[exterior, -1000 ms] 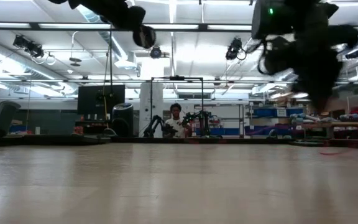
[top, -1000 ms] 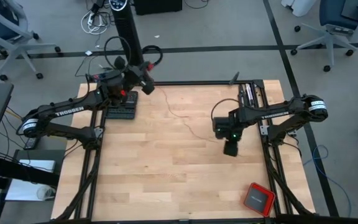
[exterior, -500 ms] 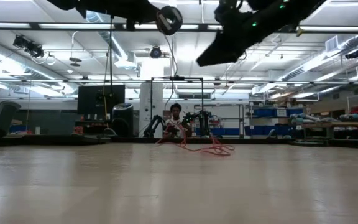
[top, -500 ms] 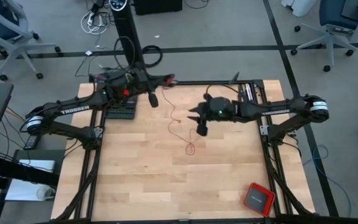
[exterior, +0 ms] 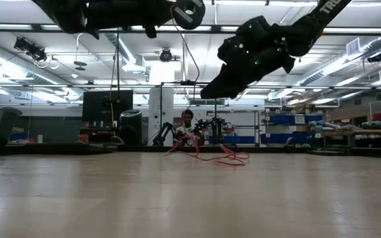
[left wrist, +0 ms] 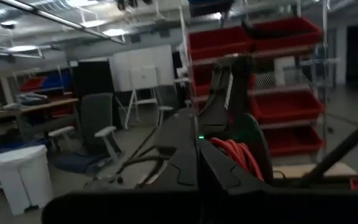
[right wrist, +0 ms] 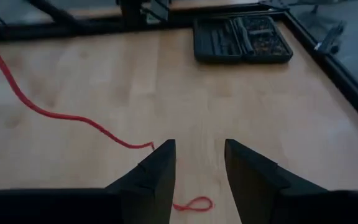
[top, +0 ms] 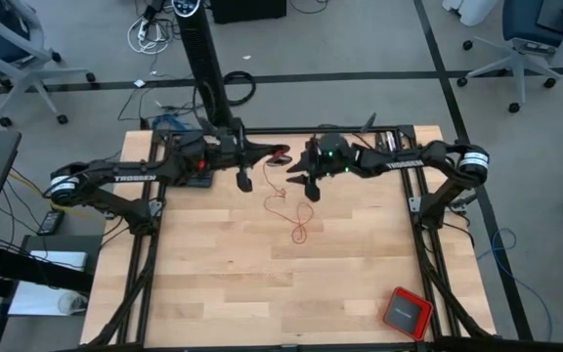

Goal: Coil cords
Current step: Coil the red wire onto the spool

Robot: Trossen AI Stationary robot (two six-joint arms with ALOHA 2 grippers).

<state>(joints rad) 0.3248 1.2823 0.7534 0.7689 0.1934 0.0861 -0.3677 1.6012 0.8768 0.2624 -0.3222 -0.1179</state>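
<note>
Box (top: 406, 311), red with a dark top, sits alone at the near right corner of the wooden surface (top: 213, 284), well apart from the work.

Further in, near mid-surface, the red cord (top: 299, 233) lies in a few loose loops. From these the strand climbs off the wood toward the far edge, where a small wound bundle of it shows at the left gripper (top: 278, 154). The cord's long axis therefore runs near to far, from the loops up to that gripper. The low view confirms loops resting on the surface and a thin strand rising to the left arm.

The left gripper is closed, and by the high and left wrist views it appears to grip the wound bundle; the exact contact is too small to confirm.

The right gripper (top: 297, 181) hovers just beside it, above the far half of the surface, its fingers (right wrist: 160, 171) spread apart and holding nothing. In its wrist view the strand passes in front of the fingers without touching them, with one small loop between them on the wood.

Judgement: the slack lies on the near side of the right gripper, which is the freer and nearer arm to collect it. Most of the cord is not yet coiled.

A dark tool case (top: 192, 166) rests at the far left edge
</note>
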